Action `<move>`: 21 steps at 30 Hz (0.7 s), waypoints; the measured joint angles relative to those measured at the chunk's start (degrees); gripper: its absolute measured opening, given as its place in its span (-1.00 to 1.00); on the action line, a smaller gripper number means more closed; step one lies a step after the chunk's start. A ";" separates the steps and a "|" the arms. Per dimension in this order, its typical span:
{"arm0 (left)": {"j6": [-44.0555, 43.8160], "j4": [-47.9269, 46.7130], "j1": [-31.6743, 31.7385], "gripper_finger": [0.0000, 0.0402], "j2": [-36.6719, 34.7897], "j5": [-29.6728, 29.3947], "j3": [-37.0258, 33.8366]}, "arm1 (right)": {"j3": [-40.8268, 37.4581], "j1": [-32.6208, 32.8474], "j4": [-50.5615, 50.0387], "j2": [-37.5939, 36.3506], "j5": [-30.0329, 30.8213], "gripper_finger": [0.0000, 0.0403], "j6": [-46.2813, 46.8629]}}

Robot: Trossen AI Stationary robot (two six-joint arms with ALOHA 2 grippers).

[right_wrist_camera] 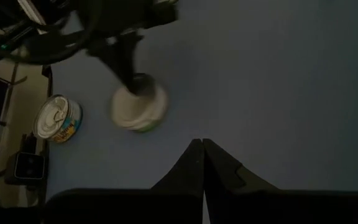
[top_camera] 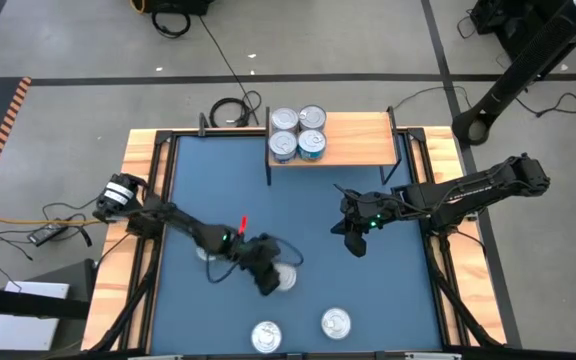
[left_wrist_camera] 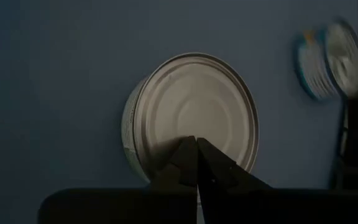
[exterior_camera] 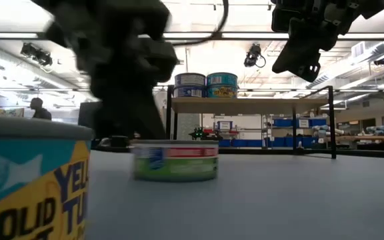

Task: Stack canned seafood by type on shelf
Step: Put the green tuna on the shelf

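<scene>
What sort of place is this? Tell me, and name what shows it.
Probably a robotics lab or workshop: a blue test table on a bare concrete floor, loose cables around it, and ceiling strip lights over shelving with blue bins behind.

Robotics laboratory: grey concrete floor (top_camera: 68, 40) with trailing black cables (top_camera: 230, 108), ceiling strip lights (exterior_camera: 199, 35), blue storage bins (exterior_camera: 292, 123) at rear.

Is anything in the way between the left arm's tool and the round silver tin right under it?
Nothing visible is. The left tool, shut, hangs directly over the flat round silver-lidded tin on the blue table, with no other object between them. The right tool is off to the side, above bare table.
</scene>
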 joint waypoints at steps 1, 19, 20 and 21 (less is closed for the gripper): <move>1.00 0.34 1.57 -1.00 0.00 0.21 -0.09 | 0.00 0.00 -0.01 0.00 -0.02 -0.97 0.02; -7.87 -13.66 15.71 -1.00 -4.20 -1.21 9.64 | 0.00 -5.14 0.11 -3.93 2.80 -0.99 12.75; -10.23 -15.00 15.30 -1.00 -5.16 -1.58 9.45 | 0.00 -4.99 0.20 -3.93 2.80 -0.99 12.98; -11.76 -14.30 14.85 -1.00 -5.59 -1.54 8.62 | 0.00 -4.70 0.16 -3.91 2.82 -0.99 13.32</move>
